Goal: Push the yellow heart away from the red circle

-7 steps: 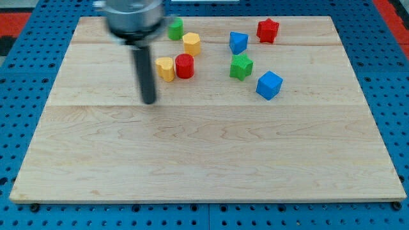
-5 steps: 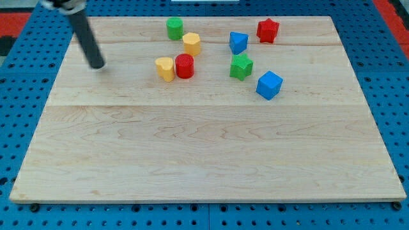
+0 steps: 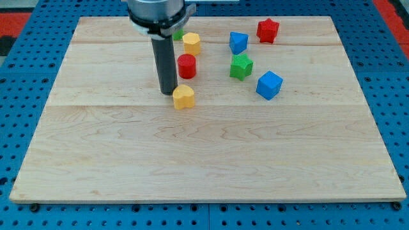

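The yellow heart (image 3: 184, 97) lies on the wooden board (image 3: 204, 153), below the red circle (image 3: 186, 66) with a clear gap between them. My tip (image 3: 168, 92) rests on the board just to the left of the yellow heart, touching or nearly touching its upper left side. The rod rises from there toward the view's top, left of the red circle.
A yellow block (image 3: 191, 43) sits above the red circle. A green block (image 3: 177, 34) is mostly hidden behind the rod's mount. A blue block (image 3: 238, 42), red star (image 3: 268, 30), green star (image 3: 241, 66) and blue cube (image 3: 269, 85) lie to the right.
The yellow heart has moved from beside the red circle's left down and to the right. My tip swung out to the far left, then came back beside the heart.
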You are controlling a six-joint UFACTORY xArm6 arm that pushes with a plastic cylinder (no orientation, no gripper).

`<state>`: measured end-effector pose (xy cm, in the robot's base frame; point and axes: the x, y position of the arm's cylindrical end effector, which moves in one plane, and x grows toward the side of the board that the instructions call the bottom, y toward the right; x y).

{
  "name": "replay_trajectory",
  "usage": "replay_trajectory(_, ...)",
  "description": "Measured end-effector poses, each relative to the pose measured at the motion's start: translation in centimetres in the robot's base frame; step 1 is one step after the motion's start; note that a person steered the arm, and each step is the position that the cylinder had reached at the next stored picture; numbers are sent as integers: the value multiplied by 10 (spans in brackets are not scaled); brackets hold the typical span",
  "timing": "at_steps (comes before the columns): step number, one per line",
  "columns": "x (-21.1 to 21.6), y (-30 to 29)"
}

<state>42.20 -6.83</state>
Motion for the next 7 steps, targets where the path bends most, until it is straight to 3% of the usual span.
replay_trajectory(1, 2, 35)
replay_trajectory(2, -27, 45)
replay_trajectory(3, 13, 106)
replay_trajectory(4, 50, 115)
replay_trajectory(5, 49, 48)
replay_trajectory(7, 36, 102)
